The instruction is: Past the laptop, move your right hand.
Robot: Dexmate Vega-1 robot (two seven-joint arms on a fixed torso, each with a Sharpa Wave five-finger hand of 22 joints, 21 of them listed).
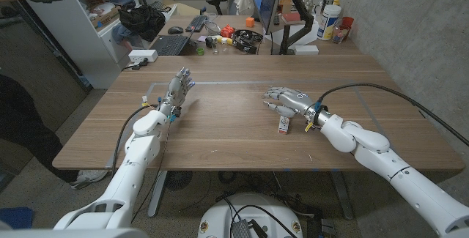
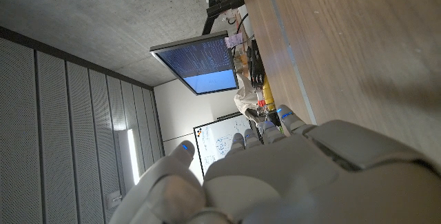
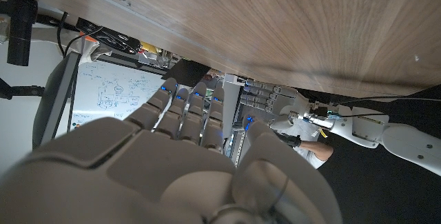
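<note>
Counter (image 1: 234, 132): brown wood grain, pale tape line across far part. Both hands, left (image 1: 176, 91) & right (image 1: 287, 102), seen as silver-grey w/ blue dots on fingers (image 3: 180, 110). Small box (image 1: 283, 126) by right hand: white w/ red. Monitor (image 2: 196, 62) lit blue.

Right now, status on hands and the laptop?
Left robot hand open, over the table. Right robot hand open, over the table by a small carton. No laptop on this table. Nothing blocking.

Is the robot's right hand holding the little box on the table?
No, the right hand hovers with its fingers spread and holds nothing, while the small box lies on the wooden table just beside it.
</note>
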